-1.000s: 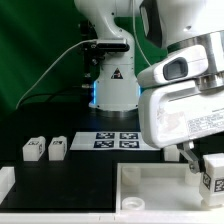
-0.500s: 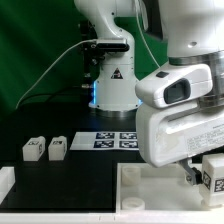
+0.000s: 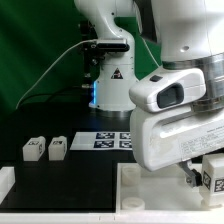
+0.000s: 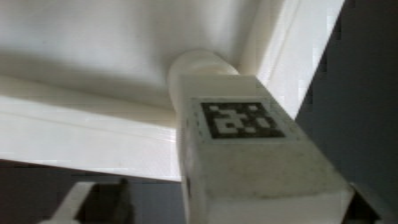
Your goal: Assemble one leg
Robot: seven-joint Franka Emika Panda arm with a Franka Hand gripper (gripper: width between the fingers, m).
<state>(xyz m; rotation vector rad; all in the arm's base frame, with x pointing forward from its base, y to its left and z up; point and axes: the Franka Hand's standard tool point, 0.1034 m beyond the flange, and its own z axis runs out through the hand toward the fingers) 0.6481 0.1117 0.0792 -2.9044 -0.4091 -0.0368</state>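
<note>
My gripper point(image 3: 197, 172) is low at the exterior view's right and is closing on one leg point(image 3: 213, 171), a small white block with a marker tag. The leg is at the right end of the large white tray-like piece point(image 3: 140, 190). In the wrist view the leg point(image 4: 240, 120) runs out from between my gripper's point(image 4: 249, 208) jaws, its tag facing the camera. Its far end is at a corner of the tray-like piece point(image 4: 89, 70). One dark finger point(image 4: 98, 203) shows beside it. Two more legs point(image 3: 33, 149) point(image 3: 57, 148) stand on the black table at the left.
The marker board point(image 3: 112, 140) lies flat in front of the robot base point(image 3: 112, 85). A white rim piece point(image 3: 6, 180) sits at the left front edge. Green cloth hangs behind.
My arm's wrist and hand have moved a little down. The leg has stayed almost in place at the tray-like piece's right end.
</note>
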